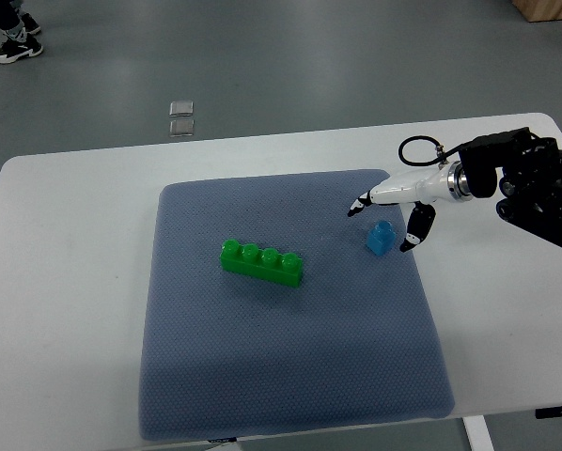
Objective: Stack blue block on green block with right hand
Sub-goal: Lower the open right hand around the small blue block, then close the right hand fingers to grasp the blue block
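The green block (262, 263) lies on the blue mat (290, 376), near its middle. Right of it and slightly farther back sits the blue block (381, 237). The right hand (394, 214) hovers just over that block, fingers spread either side, apparently not gripping it.

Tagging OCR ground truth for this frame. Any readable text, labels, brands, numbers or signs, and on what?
None readable in the top view.
green block: plain studs, no print visible.
blue block: no marking visible.
blue mat: dotted texture only, no lettering.
white table: bare, no label.
right hand and its black forearm: no legible logo or number.
Two small square floor plates: too small to show any text.
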